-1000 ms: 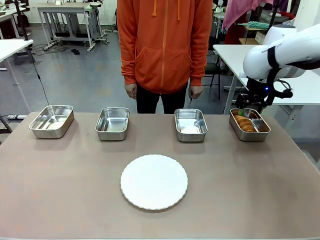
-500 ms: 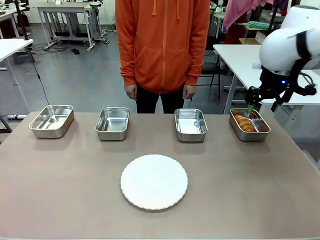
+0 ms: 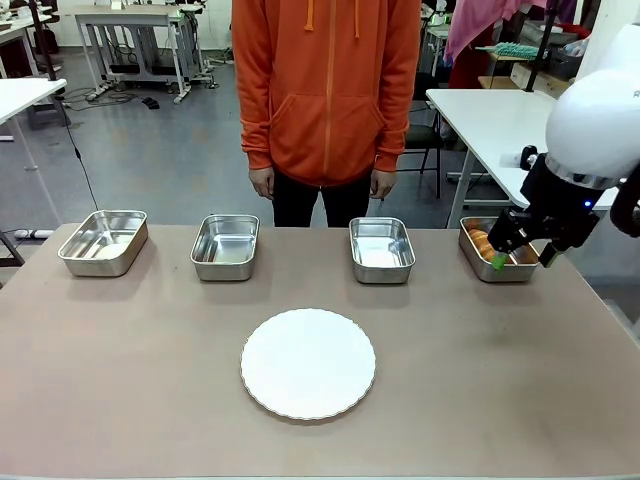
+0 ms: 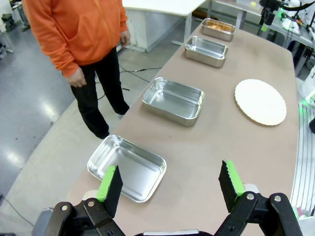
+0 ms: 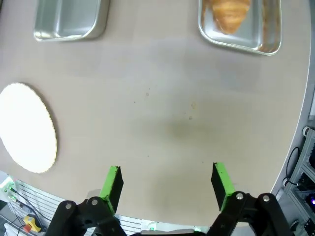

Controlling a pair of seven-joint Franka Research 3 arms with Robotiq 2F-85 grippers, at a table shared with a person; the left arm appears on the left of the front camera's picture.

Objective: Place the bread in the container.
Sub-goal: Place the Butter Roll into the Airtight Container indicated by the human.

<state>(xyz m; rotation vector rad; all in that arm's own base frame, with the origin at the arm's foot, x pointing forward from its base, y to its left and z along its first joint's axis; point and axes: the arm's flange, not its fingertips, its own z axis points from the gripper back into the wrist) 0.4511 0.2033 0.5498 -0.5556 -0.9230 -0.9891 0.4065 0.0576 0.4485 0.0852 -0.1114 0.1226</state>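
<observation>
Currently at the release-complete stage, judged from the layout: bread (image 3: 484,243) lying inside the container (image 3: 499,273), the rightmost of four stainless-steel trays along the far edge of the table (image 3: 150,380), with nothing held by either arm. Right gripper (image 3: 518,252) hanging above the table well to the near side of that tray, jaws spread wide and empty; confirmed in the right wrist view, where both green pads (image 5: 112,179) stand well apart over bare table, with the bread (image 5: 230,14) resting in the container (image 5: 268,42) near the top edge. Left gripper (image 4: 171,186) likewise spread wide with nothing between its fingers, poised over the near corner of the table beside the leftmost tray (image 4: 127,167). Remaining three trays apparently bare: leftmost tray (image 3: 103,241), second tray (image 3: 225,246), third tray (image 3: 381,249). Round white scalloped plate (image 3: 308,362) lying in the middle of the table, nothing on it. Person in an orange hooded top (image 3: 326,90) standing at the far side, hands hanging at the sides, not engaged with any item. Task goal apparently met, since bread sits fully within the tray walls. Next move, as a judgement only: retract the right arm up and away from the container without brushing its rim, keeping the jaws parted, then park clear of the tray row. Main risk: contact with the light tray during withdrawal, shifting it or tipping the bread out.
</observation>
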